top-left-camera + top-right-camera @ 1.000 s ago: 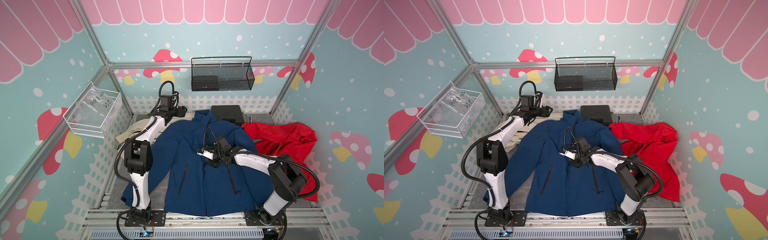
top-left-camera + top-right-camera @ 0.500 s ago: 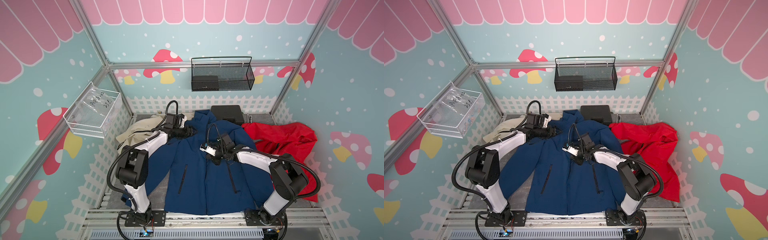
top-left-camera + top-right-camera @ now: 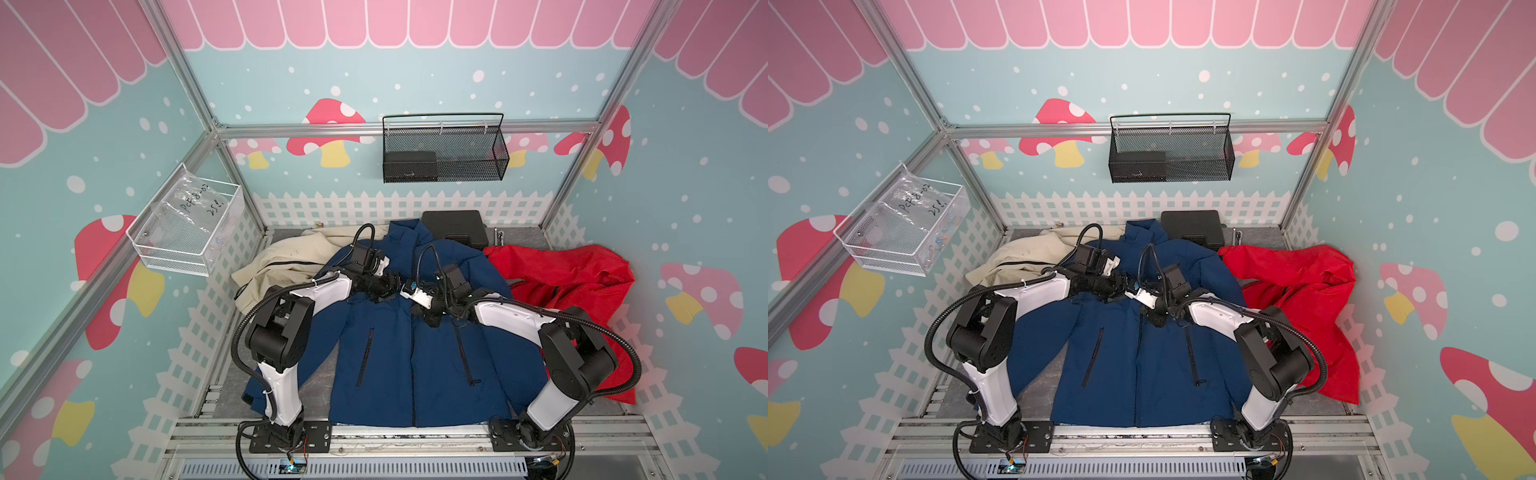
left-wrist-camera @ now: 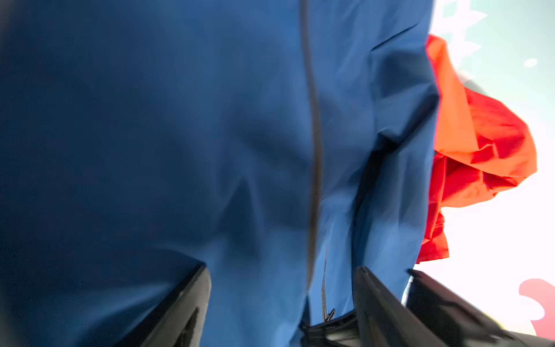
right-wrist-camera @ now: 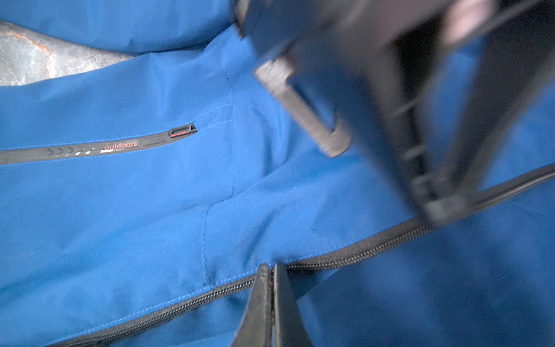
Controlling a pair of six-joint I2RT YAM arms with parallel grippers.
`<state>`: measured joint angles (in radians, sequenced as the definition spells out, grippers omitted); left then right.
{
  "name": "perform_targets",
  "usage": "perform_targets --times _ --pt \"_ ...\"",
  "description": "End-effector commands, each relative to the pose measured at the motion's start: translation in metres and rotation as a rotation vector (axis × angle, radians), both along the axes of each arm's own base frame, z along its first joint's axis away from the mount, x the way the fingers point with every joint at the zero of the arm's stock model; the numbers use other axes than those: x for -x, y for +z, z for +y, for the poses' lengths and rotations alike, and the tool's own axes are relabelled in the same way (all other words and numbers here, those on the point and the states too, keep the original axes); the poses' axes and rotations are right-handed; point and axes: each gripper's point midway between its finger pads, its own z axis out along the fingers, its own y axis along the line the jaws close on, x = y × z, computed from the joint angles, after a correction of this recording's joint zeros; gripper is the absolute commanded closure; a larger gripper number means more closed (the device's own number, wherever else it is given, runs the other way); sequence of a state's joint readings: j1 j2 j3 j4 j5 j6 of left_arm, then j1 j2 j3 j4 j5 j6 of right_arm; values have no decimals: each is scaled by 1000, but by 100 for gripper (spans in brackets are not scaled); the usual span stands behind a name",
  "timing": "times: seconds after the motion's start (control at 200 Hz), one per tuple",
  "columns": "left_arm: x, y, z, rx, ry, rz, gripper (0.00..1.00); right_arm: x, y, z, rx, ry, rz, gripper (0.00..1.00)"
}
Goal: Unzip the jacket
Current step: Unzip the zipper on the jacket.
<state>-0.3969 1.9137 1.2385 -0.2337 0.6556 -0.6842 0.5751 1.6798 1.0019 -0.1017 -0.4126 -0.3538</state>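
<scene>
A dark blue jacket [image 3: 415, 365] [image 3: 1142, 365] lies flat, front up, its black main zipper [image 5: 360, 251] [image 4: 313, 180] closed along the middle. My right gripper [image 5: 271, 270] [image 3: 424, 318] [image 3: 1152, 318] is at chest height, shut on the zipper line; the pull is hidden between its pads. My left gripper [image 4: 282, 270] [image 3: 390, 286] [image 3: 1121, 286] hovers open just beyond it towards the collar, with blue cloth and zipper between its fingers [image 4: 180, 309]. One left fingertip [image 5: 444, 207] is at the zipper line.
A beige garment [image 3: 282, 266] lies at the jacket's left shoulder and a red jacket [image 3: 561, 282] on its right. A black case [image 3: 455, 224] sits behind the collar. A black wire basket [image 3: 444, 153] and a white wire basket hang on the walls.
My left arm has swung from the back left corner down onto the jacket's chest, its jaws widening a little. My right gripper has stayed shut at the zipper, barely shifting.
</scene>
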Motion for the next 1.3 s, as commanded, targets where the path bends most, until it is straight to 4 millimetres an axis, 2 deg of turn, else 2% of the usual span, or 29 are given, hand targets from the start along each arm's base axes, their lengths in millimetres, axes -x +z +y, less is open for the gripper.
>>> perform_targets --times 0.0,0.075,0.09,0.14,0.305,0.395,0.515,0.786,0.886,1.111,1.296 --pt "9 -6 0 5 20 43 23 -12 17 3 -40 -11 -62 100" --pt "14 -9 0 9 11 60 23 -13 18 3 -45 -12 -67 100" --pt "22 -10 -9 8 -13 64 23 -13 18 3 -45 -14 -68 100" --pt "27 -13 -12 7 -24 75 23 -14 18 3 -51 -15 -70 100" --pt "29 -11 -23 69 -41 81 29 -11 18 7 -65 8 -68 100" --pt "28 -12 -27 80 -45 84 39 -11 18 7 -65 9 -73 100" --pt "25 -13 -28 81 -39 83 64 -11 19 6 -67 11 -80 100" --pt "20 -12 -30 92 -29 73 86 -3 9 4 -59 25 -58 100" --pt "18 -11 -31 105 -28 68 100 0 6 1 -47 27 -58 100" --pt "-3 9 -27 141 26 -8 100 19 -20 -7 39 79 -10 100" --pt "-23 18 -24 171 67 -52 100 40 -22 -5 20 131 48 100"
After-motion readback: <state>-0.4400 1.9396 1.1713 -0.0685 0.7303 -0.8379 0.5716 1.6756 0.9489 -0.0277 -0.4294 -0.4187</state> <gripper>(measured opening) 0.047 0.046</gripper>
